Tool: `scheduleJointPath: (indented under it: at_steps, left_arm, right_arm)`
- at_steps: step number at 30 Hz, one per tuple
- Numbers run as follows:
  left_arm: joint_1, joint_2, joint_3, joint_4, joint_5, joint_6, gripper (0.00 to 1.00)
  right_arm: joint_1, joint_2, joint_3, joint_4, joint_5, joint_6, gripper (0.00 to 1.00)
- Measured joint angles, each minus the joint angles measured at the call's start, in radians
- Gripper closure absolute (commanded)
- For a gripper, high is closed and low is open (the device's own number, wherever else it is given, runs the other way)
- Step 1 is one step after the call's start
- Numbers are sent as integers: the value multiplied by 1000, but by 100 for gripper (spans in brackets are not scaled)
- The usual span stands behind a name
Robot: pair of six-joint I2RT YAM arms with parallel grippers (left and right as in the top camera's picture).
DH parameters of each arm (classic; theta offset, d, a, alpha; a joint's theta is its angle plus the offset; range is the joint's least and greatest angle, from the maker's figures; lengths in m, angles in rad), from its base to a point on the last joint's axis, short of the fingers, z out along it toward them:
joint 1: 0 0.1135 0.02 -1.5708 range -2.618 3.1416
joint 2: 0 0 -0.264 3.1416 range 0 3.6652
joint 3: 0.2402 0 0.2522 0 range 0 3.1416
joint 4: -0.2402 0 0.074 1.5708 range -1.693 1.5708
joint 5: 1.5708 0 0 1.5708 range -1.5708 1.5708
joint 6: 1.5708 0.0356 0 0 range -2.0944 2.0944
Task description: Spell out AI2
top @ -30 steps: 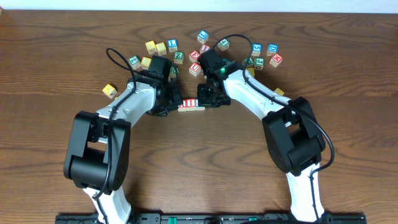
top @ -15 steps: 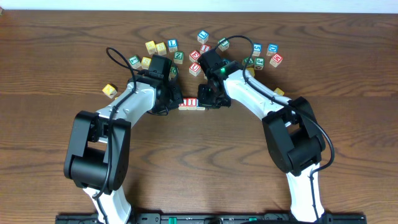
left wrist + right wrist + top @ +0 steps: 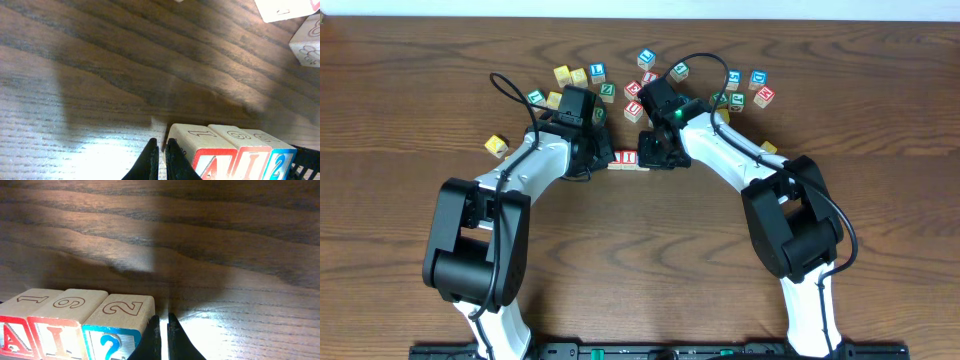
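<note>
Three white-faced wooden cubes stand touching in a row [image 3: 627, 159] between my two grippers. In the left wrist view they read red "A" [image 3: 212, 161], red "I" [image 3: 251, 161] and blue "2" [image 3: 280, 164]. The right wrist view shows the "2" [image 3: 120, 325], the "I" [image 3: 62, 322] and the "A" [image 3: 15, 325]. My left gripper [image 3: 162, 161] is shut and empty, its fingertips against the A end. My right gripper [image 3: 162, 340] is shut and empty, against the 2 end. In the overhead view the left gripper [image 3: 605, 158] and right gripper [image 3: 648, 157] flank the row.
Several loose letter cubes lie scattered behind the arms: yellow ones [image 3: 562, 75] [image 3: 497, 146], blue-lettered ones [image 3: 646, 58] [image 3: 757, 79], a red one [image 3: 764, 96]. Two pale cubes [image 3: 282, 7] [image 3: 306, 42] show at the left wrist view's top right. Brown wood table [image 3: 640, 260].
The row of three cubes has slid a little toward the far side of the table, with both shut grippers moving along at its ends.
</note>
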Motion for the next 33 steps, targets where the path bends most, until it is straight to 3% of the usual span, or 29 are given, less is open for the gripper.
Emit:
scheduleJointPath:
  at_steps: [33]
  left_arm:
    - [-5, 3, 0, -5, -12, 0, 92]
  right_arm:
    - [-14, 0, -1, -3, 21, 0, 96]
